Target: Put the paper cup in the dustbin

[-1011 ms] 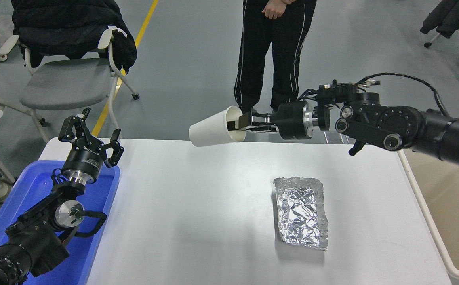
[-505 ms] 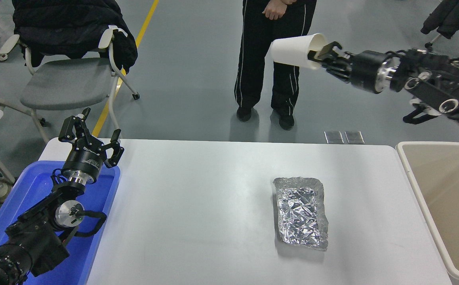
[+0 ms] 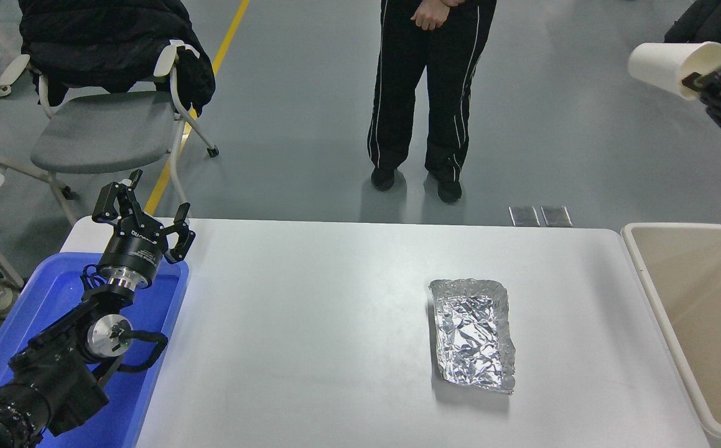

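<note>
At two o'clock, high above the dustbin (image 3: 640,261), the right gripper (image 3: 699,81), mostly out of frame, apparently pinches the paper cup (image 3: 668,62) by its rim; light, thin-walled, easily crushed.

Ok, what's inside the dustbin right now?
Nothing visible: the dustbin shows only bare beige interior, though its right part is cut off. The paper cup is held high by the right gripper.

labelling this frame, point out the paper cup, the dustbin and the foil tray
paper cup (image 3: 665,65), head view, on its white side wall
dustbin (image 3: 637,252), head view, on its near-left rim
foil tray (image 3: 472,333), head view, on its crinkled middle
</note>
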Tool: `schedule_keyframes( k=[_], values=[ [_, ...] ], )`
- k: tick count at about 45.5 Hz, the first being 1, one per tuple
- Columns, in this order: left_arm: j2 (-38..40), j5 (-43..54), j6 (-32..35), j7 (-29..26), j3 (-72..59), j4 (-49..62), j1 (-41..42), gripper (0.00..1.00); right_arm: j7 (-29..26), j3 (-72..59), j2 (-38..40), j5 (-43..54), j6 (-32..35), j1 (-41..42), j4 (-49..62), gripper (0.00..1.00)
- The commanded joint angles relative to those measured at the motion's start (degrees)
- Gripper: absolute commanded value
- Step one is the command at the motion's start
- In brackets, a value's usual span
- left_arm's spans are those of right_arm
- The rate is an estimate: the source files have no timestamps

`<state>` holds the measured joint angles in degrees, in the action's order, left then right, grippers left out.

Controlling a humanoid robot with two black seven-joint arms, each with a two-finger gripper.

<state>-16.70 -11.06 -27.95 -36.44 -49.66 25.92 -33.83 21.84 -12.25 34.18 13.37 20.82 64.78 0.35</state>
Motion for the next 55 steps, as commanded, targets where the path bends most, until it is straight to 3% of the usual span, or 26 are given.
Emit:
schedule_keyframes(
  k=[1, 10, 25, 44, 55],
  values=[
    [-0.09, -0.01, 0.0, -0.04, 0.0, 0.01, 0.0, 1.0, -6.37, 0.03, 4.22, -4.67, -0.6, -8.44, 5.27, 0.0],
    [0.0, -0.01, 0.0, 0.05, 0.0, 0.01, 0.0, 1.0, -8.21, 0.03, 4.84, -4.58, -3.58, -15.03, 7.38, 0.0],
    [0.0, -0.01, 0.0, -0.04, 0.0, 0.01, 0.0, 1.0, -17.44, 0.56, 2.12, -4.67, -10.79, -22.5, 7.21, 0.0],
    [0.0, -0.01, 0.0, -0.03, 0.0, 0.01, 0.0, 1.0, -17.62, 2.58, -10.18, -4.84, -15.01, -27.51, 7.21, 0.0],
    [0.0, -0.01, 0.0, -0.04, 0.0, 0.01, 0.0, 1.0, -17.62, 2.67, -11.86, -5.02, -15.81, -28.39, 7.21, 0.0]
  ],
)
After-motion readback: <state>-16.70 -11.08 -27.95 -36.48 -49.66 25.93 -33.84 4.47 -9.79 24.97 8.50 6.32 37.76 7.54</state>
